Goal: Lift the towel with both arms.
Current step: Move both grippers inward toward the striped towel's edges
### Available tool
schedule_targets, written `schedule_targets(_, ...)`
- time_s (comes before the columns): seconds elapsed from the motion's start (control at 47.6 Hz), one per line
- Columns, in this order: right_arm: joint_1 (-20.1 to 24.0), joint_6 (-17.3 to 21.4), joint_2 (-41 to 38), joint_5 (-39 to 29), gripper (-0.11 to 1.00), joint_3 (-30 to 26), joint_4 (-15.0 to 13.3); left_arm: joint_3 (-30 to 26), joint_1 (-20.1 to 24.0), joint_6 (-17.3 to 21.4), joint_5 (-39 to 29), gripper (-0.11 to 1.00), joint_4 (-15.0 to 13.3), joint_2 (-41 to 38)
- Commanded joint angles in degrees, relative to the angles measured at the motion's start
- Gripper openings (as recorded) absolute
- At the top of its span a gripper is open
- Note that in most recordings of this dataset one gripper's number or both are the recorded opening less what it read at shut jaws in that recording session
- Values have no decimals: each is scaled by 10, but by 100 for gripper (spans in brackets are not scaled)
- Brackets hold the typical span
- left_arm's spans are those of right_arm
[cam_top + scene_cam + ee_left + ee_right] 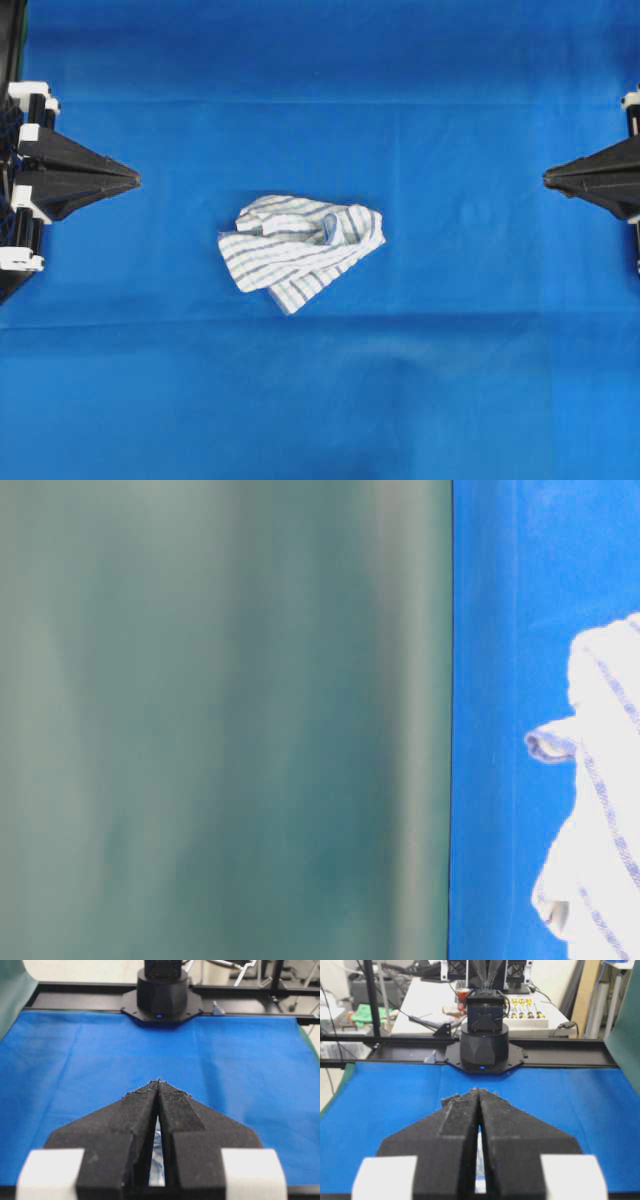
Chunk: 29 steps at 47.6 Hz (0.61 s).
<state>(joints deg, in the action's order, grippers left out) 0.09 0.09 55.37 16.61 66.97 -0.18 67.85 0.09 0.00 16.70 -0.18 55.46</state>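
The towel [300, 250], white with thin blue and grey stripes, lies crumpled on the blue table covering [320, 390] near the middle. Its edge also shows at the right of the table-level view as the towel [605, 800]. My left gripper [135, 180] is at the left edge, shut, tips pointing at the towel and well apart from it. My right gripper [547, 178] is at the right edge, shut and empty, also far from the towel. In the wrist views the left gripper [158, 1081] and right gripper [478, 1091] have tips pressed together; a sliver of towel shows through each slit.
A dark green wall [220, 720] fills most of the table-level view. Opposite arm bases [161, 995] [483, 1042] stand at the table's far edges. A bench with tools [530, 1010] lies beyond the table.
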Motion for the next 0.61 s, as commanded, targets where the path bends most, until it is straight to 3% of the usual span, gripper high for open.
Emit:
schedule_targets(0.0, 2, 1, -8, 3, 0, -14, 1, -20, -22, -7, -3, 0, -15, -10)
schedule_targets(0.189, 7, 3, -50, -22, 0, -45, 1, -21, -28, -6, -2, 0, -15, -39)
schedule_targets(0.588, 27, 8, -244, -33, 0, -98, 4, -40, -30, -15, 33, 1, -16, -197)
